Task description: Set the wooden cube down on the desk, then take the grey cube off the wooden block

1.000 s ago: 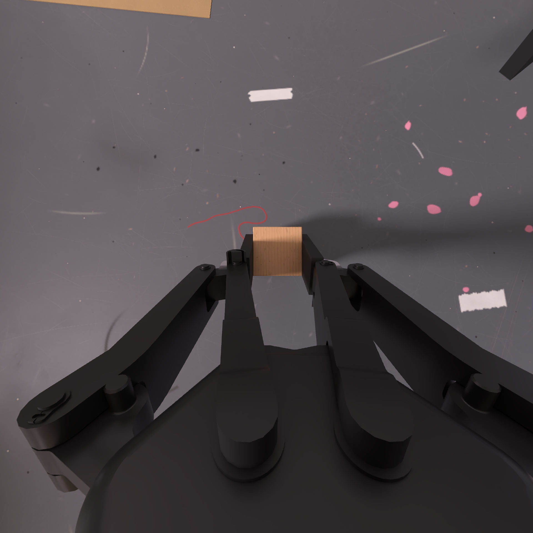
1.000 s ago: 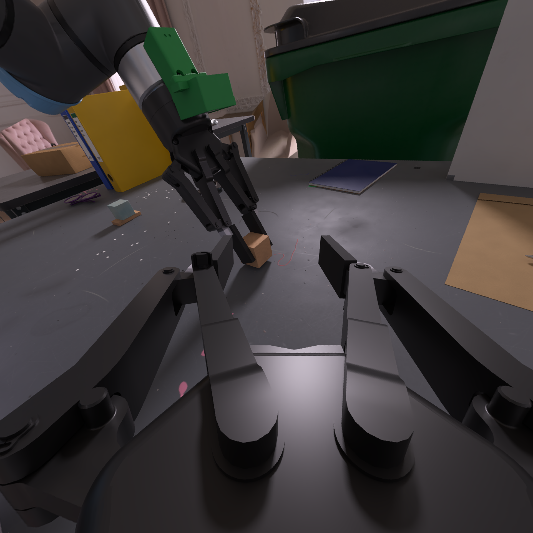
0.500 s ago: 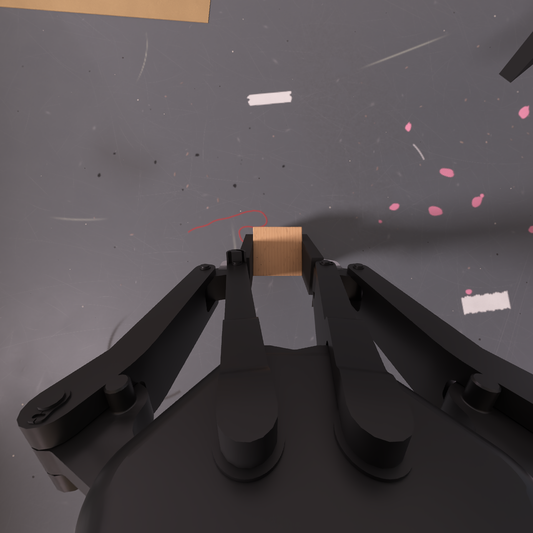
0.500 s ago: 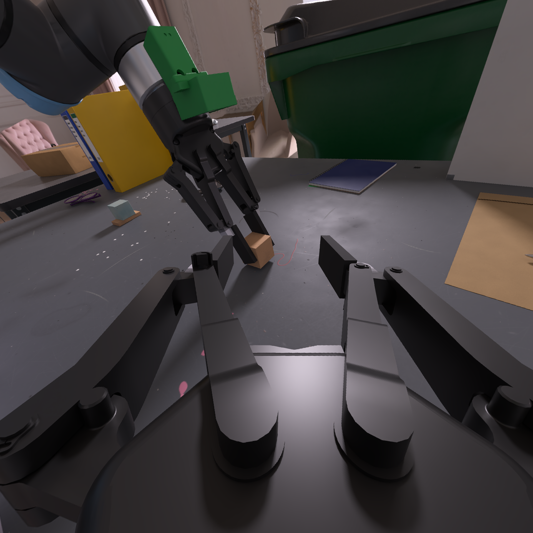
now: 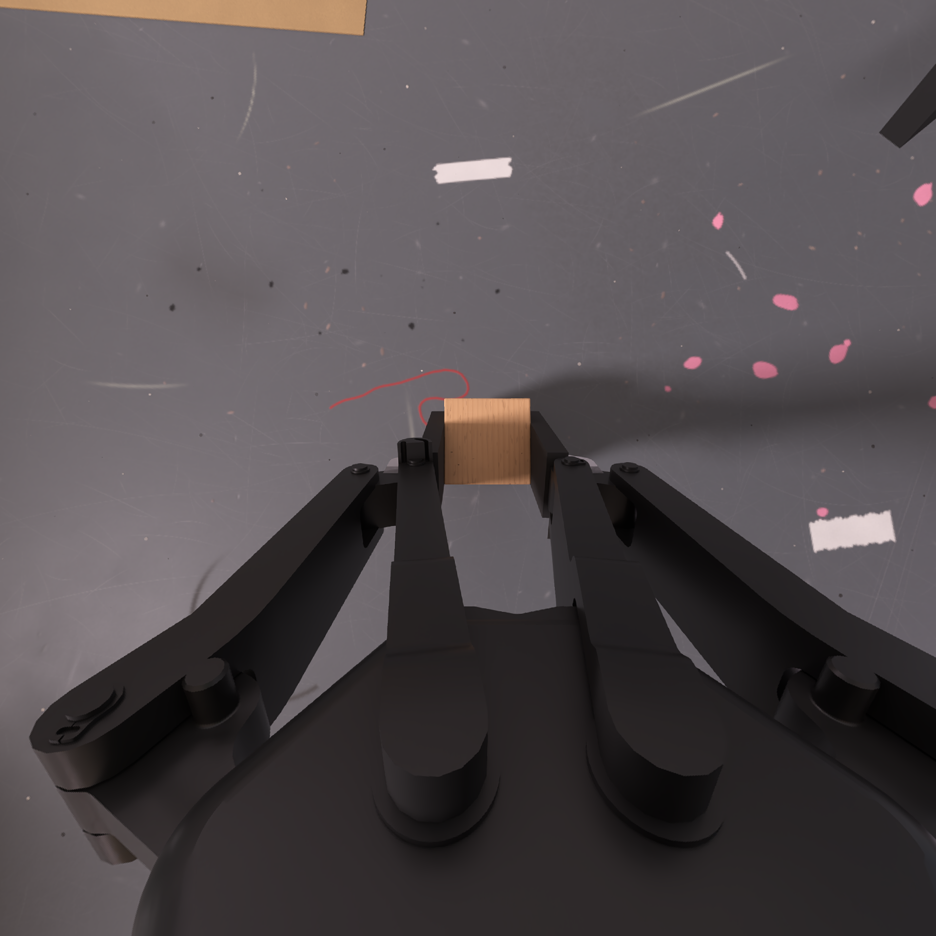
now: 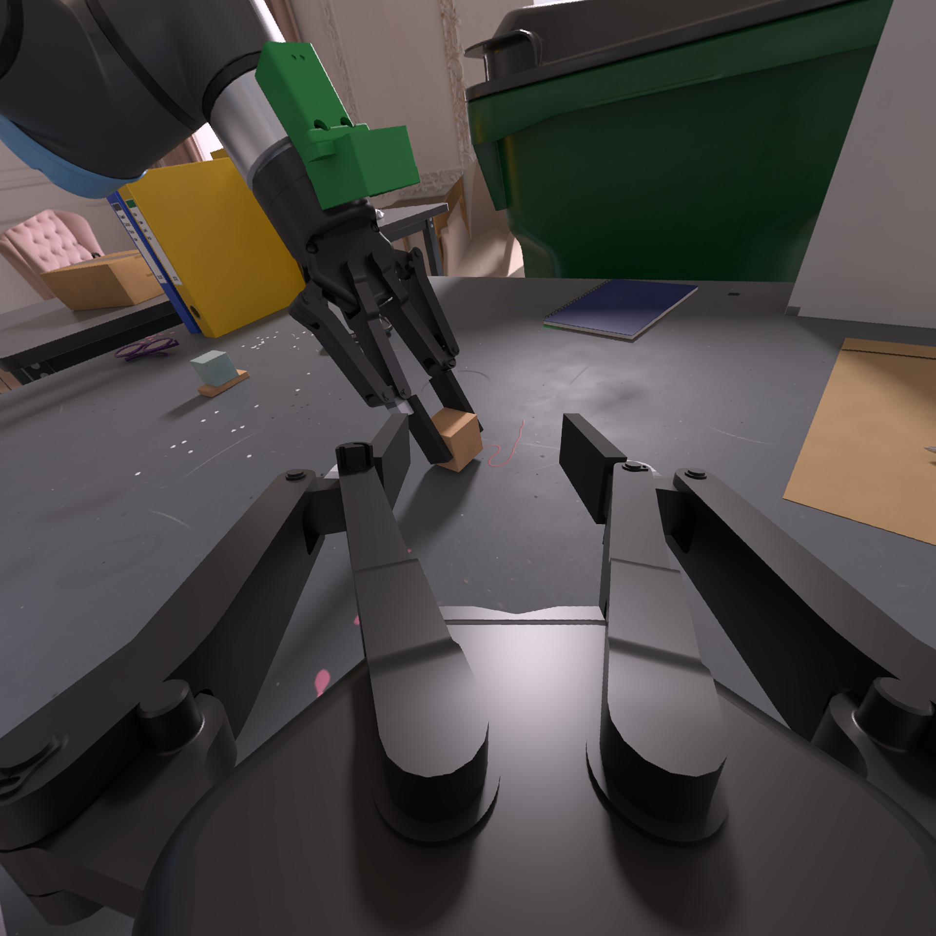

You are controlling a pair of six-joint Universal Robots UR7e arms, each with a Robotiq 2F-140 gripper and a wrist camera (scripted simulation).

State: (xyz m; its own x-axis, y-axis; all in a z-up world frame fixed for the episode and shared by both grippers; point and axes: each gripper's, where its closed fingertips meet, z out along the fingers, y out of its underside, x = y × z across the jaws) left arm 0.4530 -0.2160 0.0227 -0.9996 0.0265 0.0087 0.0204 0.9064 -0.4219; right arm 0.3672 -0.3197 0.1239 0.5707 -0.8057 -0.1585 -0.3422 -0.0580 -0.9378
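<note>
My left gripper (image 5: 487,430) is shut on the wooden cube (image 5: 486,441) and holds it tilted at the grey desk (image 5: 202,253). In the right wrist view the same gripper (image 6: 445,430) and cube (image 6: 458,439) show at mid-desk, the cube's lower corner at or just above the surface. My right gripper (image 6: 486,451) is open and empty, hovering near the desk's front, a short way from the cube. The pale grey cube (image 6: 212,365) sits on a flat wooden block (image 6: 224,385) at the far left.
A red thread (image 5: 405,390) lies beside the cube. A tan envelope (image 6: 871,435) lies at the right, a blue notebook (image 6: 620,306) at the back, a yellow binder (image 6: 212,243) at the back left. A green bin (image 6: 673,167) stands behind. Purple glasses (image 6: 147,348) lie far left.
The left gripper has carried the wooden cube slightly down and along the desk toward the red thread. The right gripper has not moved.
</note>
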